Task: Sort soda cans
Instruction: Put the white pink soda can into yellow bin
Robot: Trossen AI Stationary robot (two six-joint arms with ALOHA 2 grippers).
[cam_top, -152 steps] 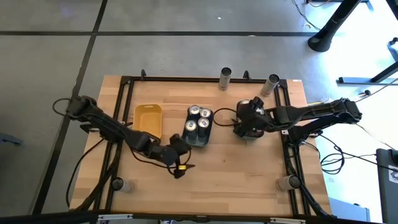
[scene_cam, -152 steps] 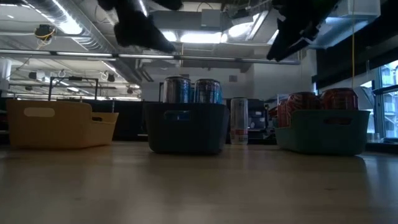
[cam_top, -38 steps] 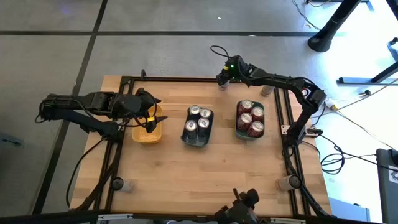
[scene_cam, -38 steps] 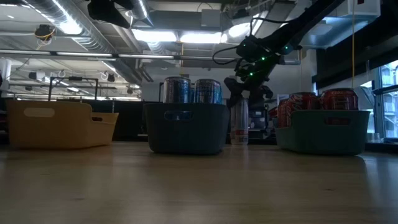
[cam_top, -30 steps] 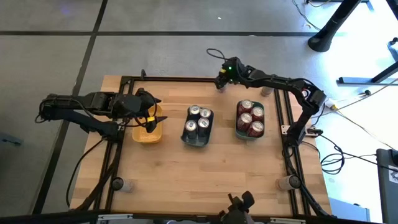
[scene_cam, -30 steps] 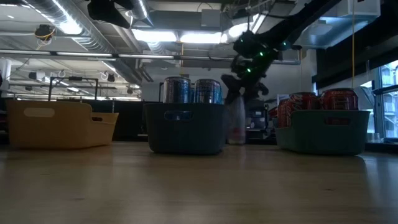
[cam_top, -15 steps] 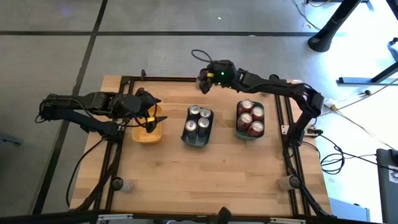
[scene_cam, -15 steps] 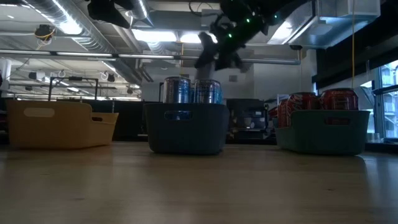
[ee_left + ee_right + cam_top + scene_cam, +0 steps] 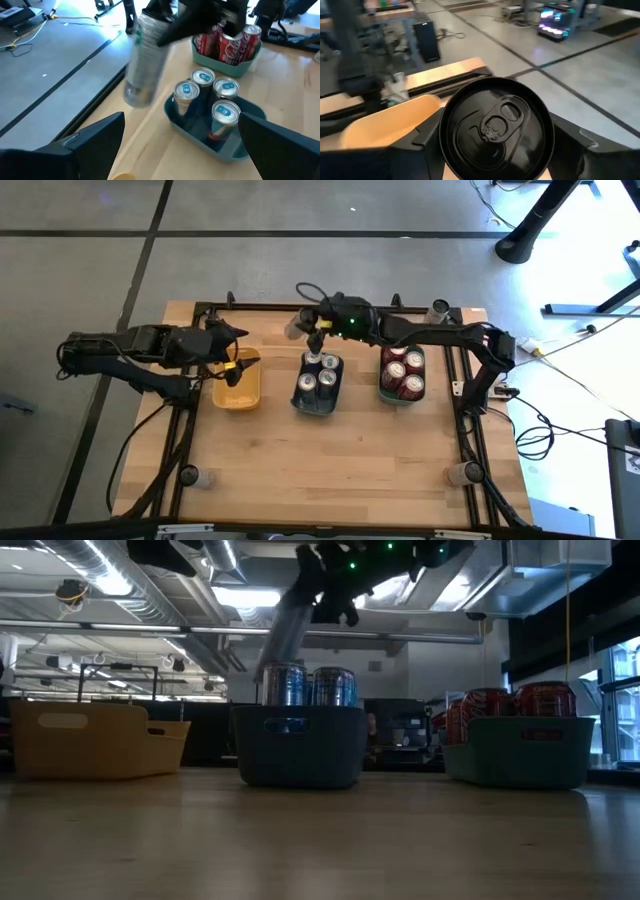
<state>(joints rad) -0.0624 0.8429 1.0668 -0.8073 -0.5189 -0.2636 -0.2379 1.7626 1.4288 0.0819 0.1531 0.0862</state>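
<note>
- High view: your right gripper [image 9: 310,328] sits above the table's far side, just beyond the middle tray [image 9: 319,383], clamped on a silver-grey can [image 9: 294,328] tilted toward the yellow tray [image 9: 238,378]; four silver-topped cans stand in the middle tray, four red cans [image 9: 403,371] in the teal tray [image 9: 403,394]; one more can [image 9: 438,311] waits at the far right corner; your left gripper [image 9: 226,352] hovers at the yellow tray's far end.
- Low view: the held can [image 9: 284,630] hangs slanted above the standing cans; lower too soon and it could clip their tops.
- Left wrist view: the left fingers [image 9: 90,145] stand wide apart, holding nothing; the carried can [image 9: 144,60] is heading toward this gripper, so the arms could collide over the yellow tray.
- Right wrist view: the can's top [image 9: 496,132] fills the space between the jaws; the yellow tray [image 9: 390,122] lies beyond; released while tilted, the can could topple.
</note>
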